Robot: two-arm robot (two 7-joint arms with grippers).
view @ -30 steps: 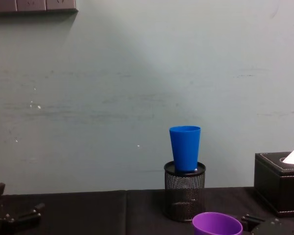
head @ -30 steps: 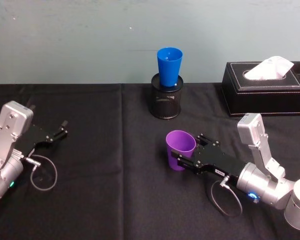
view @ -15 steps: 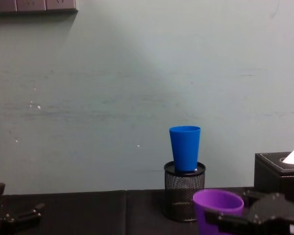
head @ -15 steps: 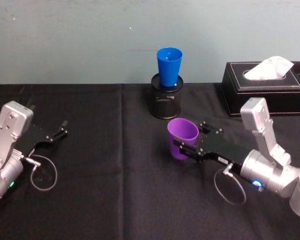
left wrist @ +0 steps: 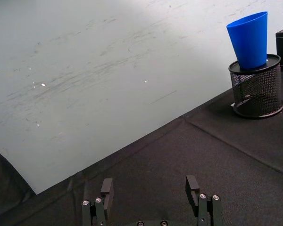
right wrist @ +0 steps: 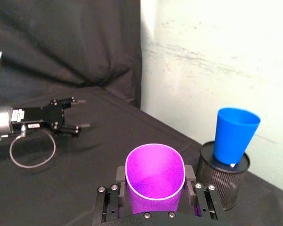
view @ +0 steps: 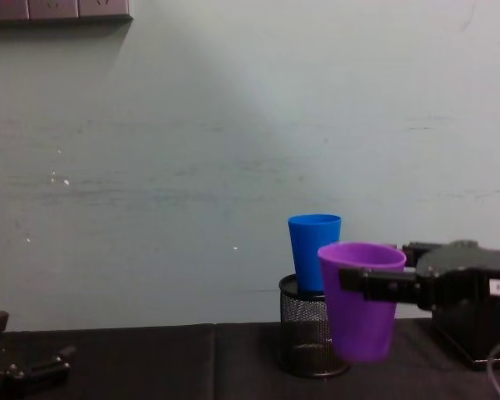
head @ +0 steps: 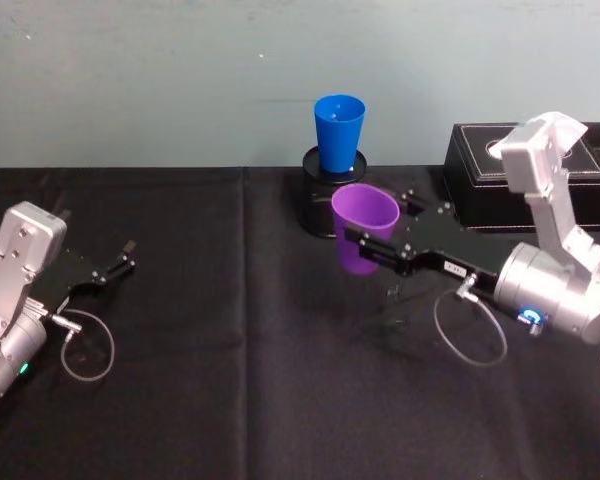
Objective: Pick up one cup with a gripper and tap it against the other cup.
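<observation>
The purple cup (view: 358,321) is held raised, pinched by the right gripper's (head: 385,226) fingers, near the blue cup (head: 339,130), rims apart. The left gripper (left wrist: 151,193) is parked well left of it, fingers spread.

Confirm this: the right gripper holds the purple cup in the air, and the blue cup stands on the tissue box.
One thing is wrong: the blue cup stands on the upturned black mesh pen holder, as the right wrist view shows. The right gripper does hold the purple cup in the air.
</observation>
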